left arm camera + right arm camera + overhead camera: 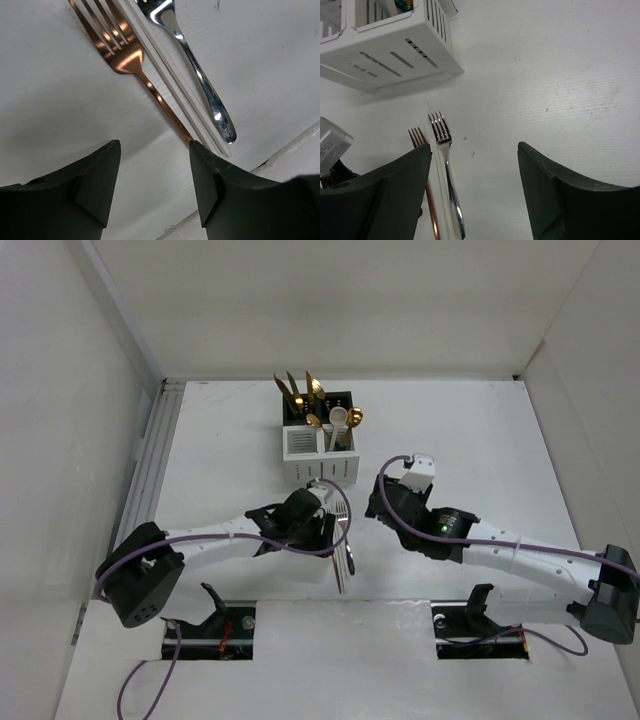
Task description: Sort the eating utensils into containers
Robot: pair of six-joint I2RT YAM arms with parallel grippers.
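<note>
The left pincer [155, 172] stands open over the table [480, 430], with only bare white surface between its two dark fingers. Just ahead of it lie four slim things side by side, all pointing away. They are a copper fork [131, 59] on the left, two thin white chopsticks [172, 80] against it, and a silver fork [202, 82] on the right. The copper fork's handle runs back to the tip of the pincer's right finger [212, 185]. Whether it touches there cannot be told. The silver fork's handle ends ahead of that finger, close to a dark seam [285, 152] that marks the table's near edge. To the left of this pincer the surface is bare.

The right pincer [475, 182] is also open and holds nothing. The two forks lie ahead of its left finger [395, 192], with their tines toward the white container [400, 60], which stands further ahead and to the left. Ahead and to the right of this pincer the white surface is bare.

In the top view the black container [338, 400] stands touching the far side of the white one, beyond both pincers. Gold utensils [300, 390] stand upright in it, and a cream spoon [340, 418] in the white one. Side walls [60, 440] rise along the table's edges, well apart from both arms.
</note>
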